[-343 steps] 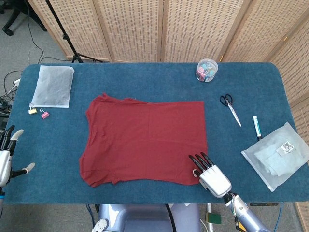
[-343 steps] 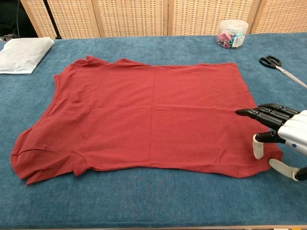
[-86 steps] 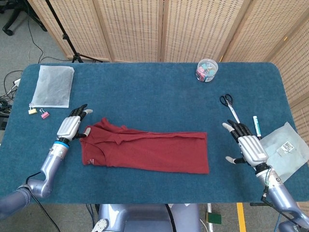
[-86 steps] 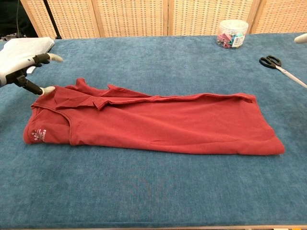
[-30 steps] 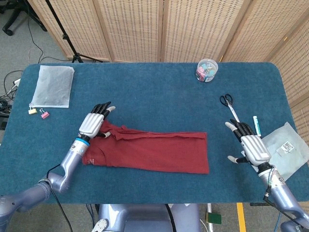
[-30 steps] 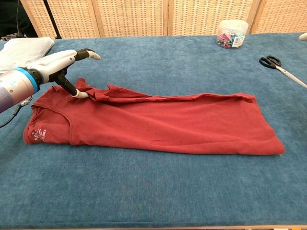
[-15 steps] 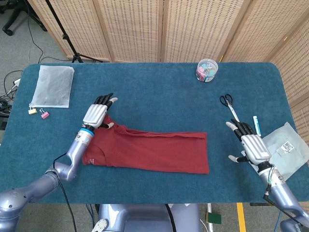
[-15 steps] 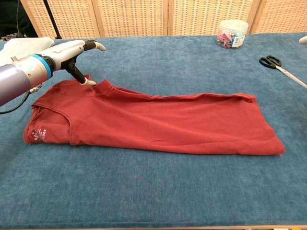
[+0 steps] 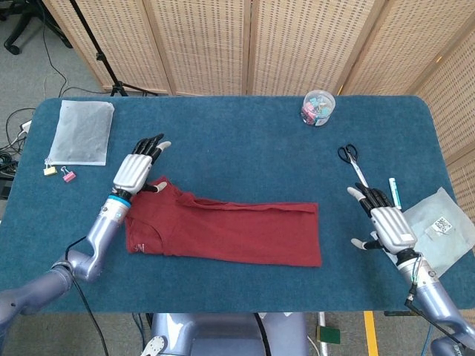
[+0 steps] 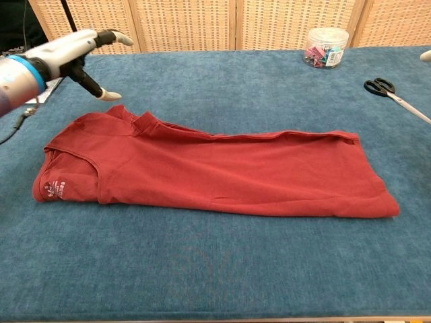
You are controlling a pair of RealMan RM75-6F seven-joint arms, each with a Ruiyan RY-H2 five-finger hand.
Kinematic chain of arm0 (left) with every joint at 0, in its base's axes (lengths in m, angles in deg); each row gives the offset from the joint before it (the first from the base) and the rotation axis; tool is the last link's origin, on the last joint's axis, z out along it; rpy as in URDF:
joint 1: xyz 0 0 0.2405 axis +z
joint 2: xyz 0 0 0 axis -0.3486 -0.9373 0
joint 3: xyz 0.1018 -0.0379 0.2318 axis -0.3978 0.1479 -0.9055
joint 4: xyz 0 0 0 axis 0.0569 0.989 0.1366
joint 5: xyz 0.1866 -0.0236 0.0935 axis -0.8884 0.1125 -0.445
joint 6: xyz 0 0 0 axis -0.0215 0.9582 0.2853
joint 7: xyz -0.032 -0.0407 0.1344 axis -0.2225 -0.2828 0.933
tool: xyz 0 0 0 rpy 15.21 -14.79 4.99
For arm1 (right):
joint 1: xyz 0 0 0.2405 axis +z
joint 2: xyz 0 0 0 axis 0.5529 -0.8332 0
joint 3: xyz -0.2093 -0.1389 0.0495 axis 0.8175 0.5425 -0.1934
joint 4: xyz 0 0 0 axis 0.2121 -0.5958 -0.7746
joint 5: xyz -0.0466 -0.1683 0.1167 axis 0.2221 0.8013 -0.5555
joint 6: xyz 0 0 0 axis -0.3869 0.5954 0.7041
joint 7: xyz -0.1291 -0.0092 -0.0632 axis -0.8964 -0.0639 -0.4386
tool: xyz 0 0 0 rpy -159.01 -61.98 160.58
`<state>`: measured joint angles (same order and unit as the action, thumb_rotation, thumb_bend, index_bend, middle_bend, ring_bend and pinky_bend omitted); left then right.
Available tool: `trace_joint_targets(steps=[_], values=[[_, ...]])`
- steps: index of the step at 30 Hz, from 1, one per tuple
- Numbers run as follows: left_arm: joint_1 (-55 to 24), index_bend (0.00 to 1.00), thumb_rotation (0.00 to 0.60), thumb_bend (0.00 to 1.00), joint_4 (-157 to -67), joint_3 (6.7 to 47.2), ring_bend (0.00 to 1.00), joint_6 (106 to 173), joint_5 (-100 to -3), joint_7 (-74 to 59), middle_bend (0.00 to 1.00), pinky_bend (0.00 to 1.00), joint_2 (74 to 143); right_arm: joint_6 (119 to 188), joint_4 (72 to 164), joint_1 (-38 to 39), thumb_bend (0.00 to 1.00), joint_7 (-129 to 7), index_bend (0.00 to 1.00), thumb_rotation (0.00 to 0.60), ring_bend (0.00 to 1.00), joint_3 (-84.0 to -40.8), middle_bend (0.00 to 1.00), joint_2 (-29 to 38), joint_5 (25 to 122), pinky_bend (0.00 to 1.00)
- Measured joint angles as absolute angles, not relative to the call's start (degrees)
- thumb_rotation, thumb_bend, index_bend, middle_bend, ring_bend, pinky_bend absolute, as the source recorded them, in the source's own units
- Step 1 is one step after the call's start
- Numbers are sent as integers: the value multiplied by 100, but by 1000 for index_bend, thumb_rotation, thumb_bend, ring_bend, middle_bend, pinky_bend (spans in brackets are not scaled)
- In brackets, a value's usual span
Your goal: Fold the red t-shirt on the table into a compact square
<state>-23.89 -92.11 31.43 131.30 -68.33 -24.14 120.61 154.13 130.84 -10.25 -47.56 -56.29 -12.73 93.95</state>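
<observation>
The red t-shirt (image 9: 223, 230) (image 10: 215, 175) lies folded into a long horizontal band at the table's middle, collar end to the left. My left hand (image 9: 136, 172) (image 10: 74, 50) hovers just above and behind the collar end, fingers spread, holding nothing. My right hand (image 9: 386, 222) is raised over the table to the right of the shirt, well apart from it, fingers apart and empty. Only a fingertip of it shows at the chest view's right edge.
A plastic tub of clips (image 9: 318, 107) stands at the back. Scissors (image 9: 352, 165) and a marker (image 9: 395, 194) lie right of the shirt. A bagged item (image 9: 427, 237) sits at the right edge, a clear bag (image 9: 80, 132) and loose clips (image 9: 61, 173) at the far left.
My left hand has lifted off the collar end and drawn back to the left. The crumpled collar flap now lies flatter. My right hand has risen and moved away from the shirt.
</observation>
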Motion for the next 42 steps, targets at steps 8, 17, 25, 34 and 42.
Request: trace_joint_targets(steps=[8,17,25,34,42], values=[[-1736,0,600,211,-9882,2297,0,13934,-7771,-3408,0,0,11135,15438,13123,-1045,0,-4783,0,600,0,-5624,0,-1278,9415,0],[-1078,0,600,224,-9105,1505,0,15353,-8731,-4791,0,0,11146,15430,13141,-1046,0,-4800,0,600,0,-5615,0,-1278,9438,0],[-944,21,600,252,-7720,1243,0,15373,-8953,-4880,0,0,11574,15429,13127,-1053,0,-4780,0,600,0,-5633,0,-1283,9407,0],[-872,49,600,276,-6366,1045,0,15300,-9064,-4965,0,0,12210,15390,13098,-1044,0,-4786,0,600,0,-5640,0,-1263,9381,0],[-881,98,600,300,-5579,1015,0,15273,-9039,-5131,0,0,12663,15376,13087,-1042,0,-4789,0,600,0,-5648,0,-1258,9365,0]])
